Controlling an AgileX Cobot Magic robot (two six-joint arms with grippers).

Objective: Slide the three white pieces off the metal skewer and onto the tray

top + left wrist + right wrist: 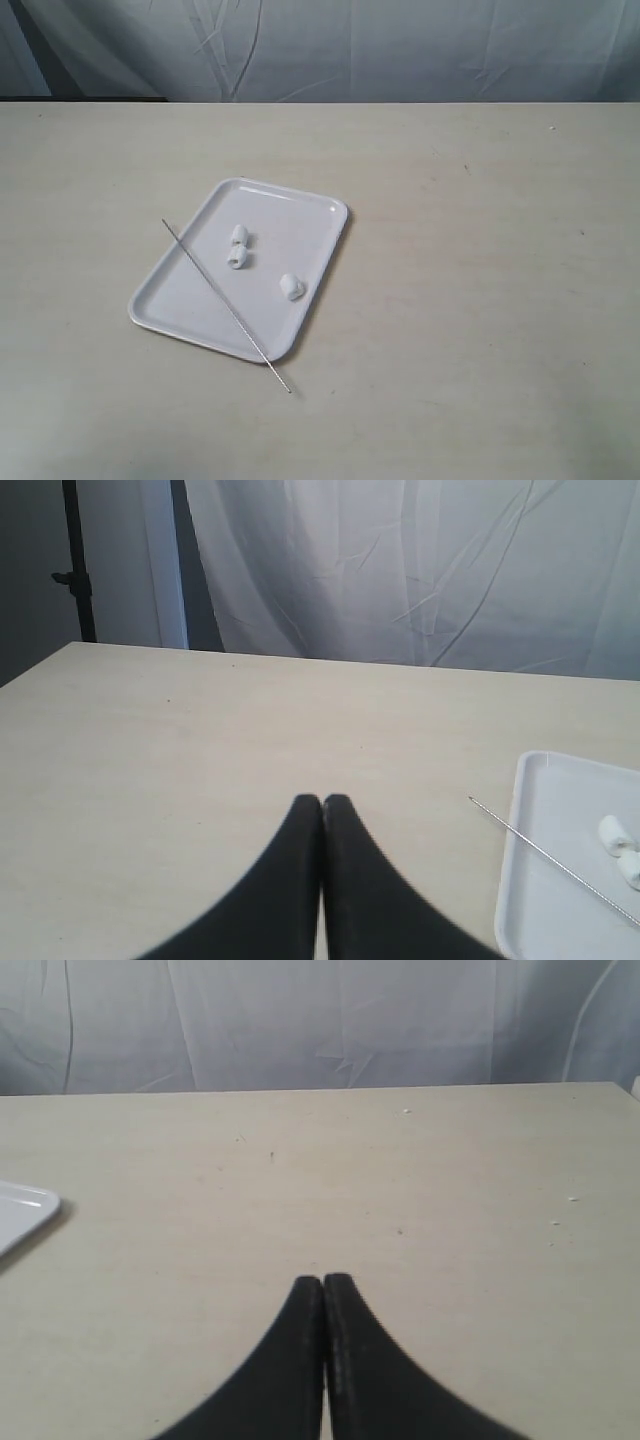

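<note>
Exterior view: three white pieces (238, 257) loose on tray (190, 290), metal skewer (225, 305) bare across it | left gripper (322, 805), right gripper (323, 1285) pressed together, empty | I judge sliding done; no grasp needed next.

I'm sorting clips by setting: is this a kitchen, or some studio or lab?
Probably a staged lab or recording setup, not a kitchen: a plain pale table, a white cloth backdrop draped behind it, and a dark stand pole beside that cloth.
</note>
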